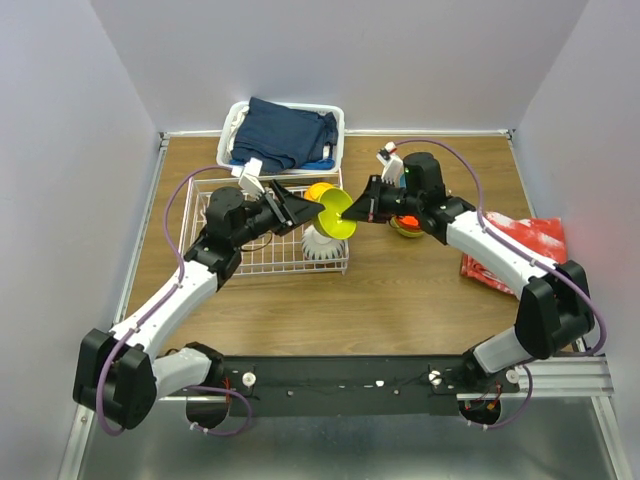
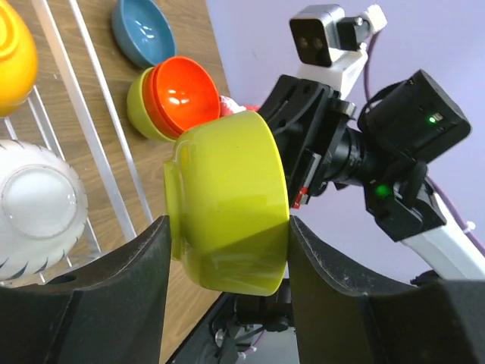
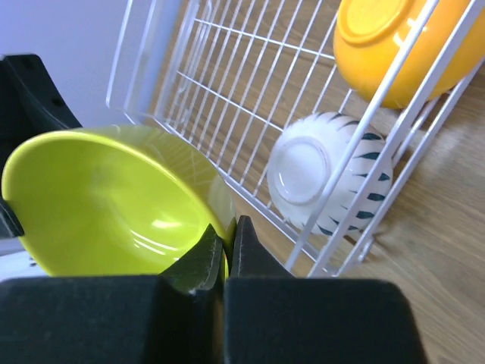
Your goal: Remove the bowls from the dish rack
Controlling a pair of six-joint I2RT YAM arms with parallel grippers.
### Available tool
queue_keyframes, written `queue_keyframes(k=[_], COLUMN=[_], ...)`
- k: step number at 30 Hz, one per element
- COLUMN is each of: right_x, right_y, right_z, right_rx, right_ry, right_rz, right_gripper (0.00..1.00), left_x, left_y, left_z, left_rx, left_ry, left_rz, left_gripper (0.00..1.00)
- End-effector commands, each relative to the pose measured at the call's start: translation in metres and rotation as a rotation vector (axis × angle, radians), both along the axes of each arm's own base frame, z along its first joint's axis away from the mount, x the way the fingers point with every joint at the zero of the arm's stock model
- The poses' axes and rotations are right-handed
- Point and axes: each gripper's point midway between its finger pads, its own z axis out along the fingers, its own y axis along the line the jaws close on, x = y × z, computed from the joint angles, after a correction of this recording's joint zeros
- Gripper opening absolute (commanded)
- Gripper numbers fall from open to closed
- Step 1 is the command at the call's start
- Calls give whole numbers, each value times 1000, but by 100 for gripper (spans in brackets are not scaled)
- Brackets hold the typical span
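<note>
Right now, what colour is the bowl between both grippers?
The bowl is lime green; left wrist view shows it best.

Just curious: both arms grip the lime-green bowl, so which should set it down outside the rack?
Probably right: the right gripper pinches the rim of the lime-green bowl, and the unloaded bowls lie on its side.

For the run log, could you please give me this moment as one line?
step: handover | lime-green bowl: aloft, left jaws across body, right jaws pinching rim | dish rack: white ribbed bowl, orange-yellow bowl inside

basket (image 1: pixel 229 135) behind dish rack (image 1: pixel 270 258) | stacked bowls (image 1: pixel 408 228) right of rack
</note>
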Motion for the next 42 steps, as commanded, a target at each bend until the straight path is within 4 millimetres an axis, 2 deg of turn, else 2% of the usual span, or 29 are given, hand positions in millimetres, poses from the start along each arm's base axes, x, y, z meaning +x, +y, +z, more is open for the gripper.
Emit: queue_keyframes(k=[1, 2, 3, 5, 6, 8, 9, 10, 12, 13, 17, 19, 21, 22, 24, 25, 28, 29, 32, 35, 38, 39, 41, 42], right_x=[14, 14, 14, 14, 13, 11, 8, 6, 0, -1, -16, -28, -37, -45, -49, -55, -53, -57, -58, -59, -59, -58, -57, -56], right_y=[-22, -27, -38, -51, -65, -78, -92, -99, -119, -129, -161, -179, -186, -192, -195, -199, -199, -201, -202, -201, -206, -209, -212, -214], right_z=[5, 4, -5, -4, -11, -10, -17, -19, -27, -30, -47, -63, -76, -90, -102, -115, -130, -142, -159, -168, -172, -170, -164, -160], right_rx=[-133, -159, -223, -279, -347, -403, -465, -495, -573, -596, -669, -717, -736, -751, -745, -757, -740, -749, -742, -736, -746, -748, -749, -753], right_ry=[-20, -21, -5, -15, -4, -9, 12, 19, 46, 56, 123, 179, 226, 267, 294, 332, 361, 388, 426, 446, 428, 411, 391, 380], right_rz=[-118, -132, -172, -216, -255, -295, -330, -346, -398, -419, -488, -520, -526, -532, -536, -539, -549, -544, -559, -569, -589, -605, -624, -633], right_gripper=[1, 1, 1, 1, 1, 1, 1, 1, 1, 1, 1, 1, 1, 1, 1, 1, 1, 1, 1, 1, 18, 30, 43, 55], left_x=[-4, -4, 0, 3, 3, 10, 9, 16, 18, 20, 29, 31, 33, 33, 35, 35, 34, 34, 32, 31, 30, 29, 30, 31], left_y=[2, 6, 11, 20, 25, 37, 42, 50, 59, 62, 76, 81, 86, 86, 91, 91, 90, 90, 90, 93, 96, 96, 96, 95], left_z=[-4, -3, -8, -12, -15, -17, -25, -21, -27, -24, -33, -36, -43, -43, -47, -49, -55, -57, -61, -63, -67, -67, -70, -70], left_rx=[83, 106, 153, 244, 287, 383, 430, 469, 551, 571, 688, 734, 783, 792, 826, 834, 843, 847, 850, 864, 883, 884, 887, 885], left_ry=[-62, -76, -64, -110, -99, -142, -124, -142, -153, -166, -173, -174, -168, -170, -157, -158, -146, -141, -134, -131, -127, -126, -118, -118], left_rz=[-2, 11, 44, 65, 77, 121, 129, 170, 180, 191, 221, 221, 222, 217, 226, 219, 205, 198, 190, 192, 196, 195, 190, 192], left_gripper=[34, 39, 52, 64, 76, 84, 90, 92, 98, 98, 99, 99, 99, 99, 99, 99, 99, 99, 99, 99, 99, 99, 99, 99])
